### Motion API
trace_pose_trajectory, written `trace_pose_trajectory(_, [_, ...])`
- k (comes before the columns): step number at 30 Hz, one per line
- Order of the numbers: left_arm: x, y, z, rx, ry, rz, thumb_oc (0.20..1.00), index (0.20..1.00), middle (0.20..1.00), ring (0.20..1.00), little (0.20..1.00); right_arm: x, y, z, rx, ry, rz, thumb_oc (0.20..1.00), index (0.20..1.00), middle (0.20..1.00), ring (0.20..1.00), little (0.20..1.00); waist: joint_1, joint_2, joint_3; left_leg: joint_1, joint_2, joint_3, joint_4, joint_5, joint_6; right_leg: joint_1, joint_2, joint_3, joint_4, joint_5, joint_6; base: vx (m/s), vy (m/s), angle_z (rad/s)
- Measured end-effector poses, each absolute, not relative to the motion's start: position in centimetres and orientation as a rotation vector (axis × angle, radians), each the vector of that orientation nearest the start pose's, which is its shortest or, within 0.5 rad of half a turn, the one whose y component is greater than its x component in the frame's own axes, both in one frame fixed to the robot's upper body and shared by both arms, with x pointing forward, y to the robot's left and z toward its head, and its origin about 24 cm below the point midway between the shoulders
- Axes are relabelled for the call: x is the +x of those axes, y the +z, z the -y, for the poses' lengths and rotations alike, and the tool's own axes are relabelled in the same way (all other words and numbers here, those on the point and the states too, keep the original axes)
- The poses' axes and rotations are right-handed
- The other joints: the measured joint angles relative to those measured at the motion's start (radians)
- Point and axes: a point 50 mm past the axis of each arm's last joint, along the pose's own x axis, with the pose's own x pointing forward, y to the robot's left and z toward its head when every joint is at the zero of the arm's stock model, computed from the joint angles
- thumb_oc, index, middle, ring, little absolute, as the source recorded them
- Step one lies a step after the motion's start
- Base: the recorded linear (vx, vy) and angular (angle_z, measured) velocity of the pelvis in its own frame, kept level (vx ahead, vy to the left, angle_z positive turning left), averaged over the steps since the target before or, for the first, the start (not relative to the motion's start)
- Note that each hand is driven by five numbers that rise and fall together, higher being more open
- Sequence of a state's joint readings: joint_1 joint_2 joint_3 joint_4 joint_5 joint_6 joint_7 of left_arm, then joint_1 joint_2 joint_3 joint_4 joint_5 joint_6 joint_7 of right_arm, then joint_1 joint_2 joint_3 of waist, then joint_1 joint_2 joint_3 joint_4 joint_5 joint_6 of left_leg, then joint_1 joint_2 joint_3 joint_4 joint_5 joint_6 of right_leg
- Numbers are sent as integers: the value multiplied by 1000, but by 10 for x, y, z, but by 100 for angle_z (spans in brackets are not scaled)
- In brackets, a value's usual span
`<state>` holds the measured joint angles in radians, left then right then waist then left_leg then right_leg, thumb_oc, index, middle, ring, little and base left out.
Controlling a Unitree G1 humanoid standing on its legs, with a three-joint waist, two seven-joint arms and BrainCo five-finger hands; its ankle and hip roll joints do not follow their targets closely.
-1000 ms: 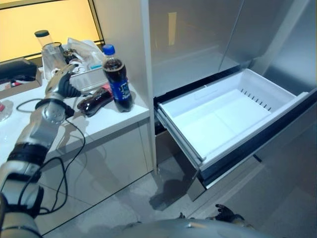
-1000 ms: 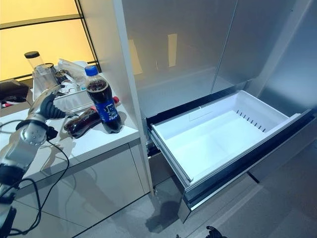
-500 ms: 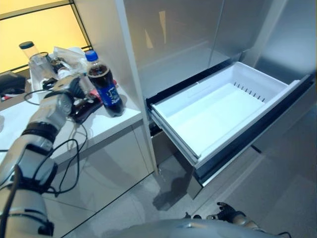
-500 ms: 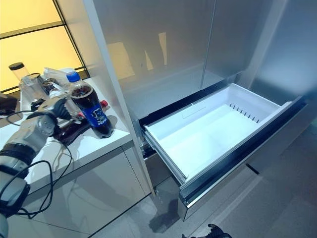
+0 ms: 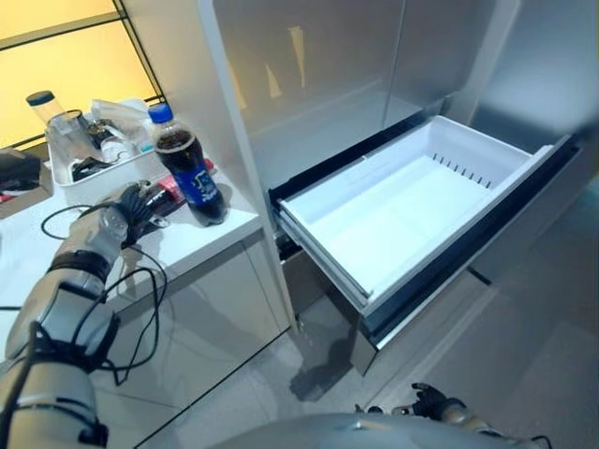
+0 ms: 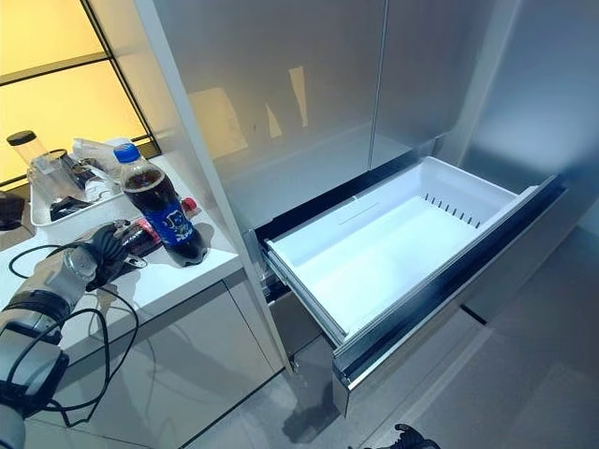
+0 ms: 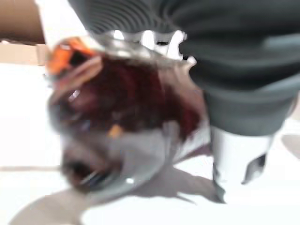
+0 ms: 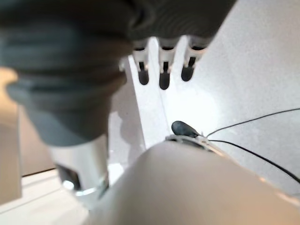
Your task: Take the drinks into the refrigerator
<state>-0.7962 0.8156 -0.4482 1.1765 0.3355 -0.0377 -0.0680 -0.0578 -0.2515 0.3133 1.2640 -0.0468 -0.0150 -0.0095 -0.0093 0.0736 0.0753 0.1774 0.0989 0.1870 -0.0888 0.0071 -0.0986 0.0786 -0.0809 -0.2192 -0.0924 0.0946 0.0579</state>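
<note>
Meanwhile, the left hand [image 5: 132, 200] was seen on the white counter [image 5: 56, 253], its fingers spread open beside a lying bottle [image 5: 161, 195] of dark drink with a red cap. In the left wrist view that bottle [image 7: 122, 126] was shown close against the palm, resting on the white surface, with the thumb [image 7: 236, 161] beside it. Just beside the hand, nearer the counter's right edge, a standing bottle [image 5: 187, 168] of dark cola with a blue cap and blue label was left upright and untouched. Behind both, toward the counter's back edge, a white tray [image 5: 89, 168] of assorted items was placed, with a clear jar [image 5: 58, 126] bearing a dark lid at its far corner.

To the right of the counter, the refrigerator [image 5: 374, 84] was found with its white drawer [image 5: 412, 210] pulled out, nothing lying inside it. Both drinks were still on the counter, well apart from the drawer.

The right hand [image 5: 430, 404] was seen low by the floor; in the right wrist view its fingers [image 8: 161, 65] were held straight, holding nothing.
</note>
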Motion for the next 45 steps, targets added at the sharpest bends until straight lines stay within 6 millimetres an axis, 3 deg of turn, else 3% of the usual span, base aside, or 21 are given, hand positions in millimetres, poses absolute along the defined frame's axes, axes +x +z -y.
trace_pose_trajectory(14, [334, 98, -359, 1258, 117, -532, 1000, 1000, 1000, 1000, 1000, 101, -161, 226, -467, 134, -1215, 1000, 1000, 1000, 1000, 1000, -2, 2, -9, -1, 3, 2, 0, -1, -1, -4, 4, 3, -1, 0, -1, 3, 0, 0])
trace_pose_trajectory(15, [335, 98, -358, 1260, 123, -522, 416, 416, 416, 416, 416, 101, -161, 227, -467, 133, -1216, 1000, 1000, 1000, 1000, 1000, -2, 2, -9, -1, 3, 2, 0, -1, -1, -4, 4, 3, -1, 0, -1, 0, 0, 0])
trace_pose_trajectory(16, [337, 98, -355, 1265, 121, -510, 200, 200, 200, 200, 200, 100, -161, 227, -468, 132, -1218, 1000, 1000, 1000, 1000, 1000, -1, 1, -10, -2, 3, 2, 0, -1, -1, -5, 4, 3, -2, 0, -1, 0, 0, 0])
trace_pose_trajectory(22, [343, 94, -341, 1445, 94, -464, 200, 200, 200, 200, 200, 95, -162, 229, -451, 102, -1219, 1000, 1000, 1000, 1000, 1000, -2, -3, -15, -15, 3, 1, 0, 0, -1, -17, 5, 3, 0, 0, -1, -2, -2, 1])
trace_pose_trajectory(33, [344, 96, -334, 1454, 132, -385, 200, 200, 200, 200, 200, 96, -160, 234, -415, 33, -1203, 1000, 1000, 1000, 1000, 1000, 9, -4, 16, -16, 2, 0, -2, -1, -2, -15, 3, 4, -4, -2, 3, -3, -2, 0])
trace_pose_trajectory(41, [320, 92, -355, 1404, 232, -329, 200, 200, 200, 200, 200, 97, -160, 232, -426, -8, -1186, 1000, 1000, 1000, 1000, 1000, -2, 7, 36, -12, 4, 4, 0, -2, -3, -15, 6, 6, -4, 1, -1, -8, 9, -1])
trace_pose_trajectory(45, [306, 87, -367, 1228, 348, -317, 200, 200, 200, 200, 200, 96, -160, 232, -426, -10, -1179, 1000, 1000, 1000, 1000, 1000, -2, 9, 37, -8, 6, 4, 0, -3, -5, -13, 9, 10, -5, 1, -1, -7, -8, -4])
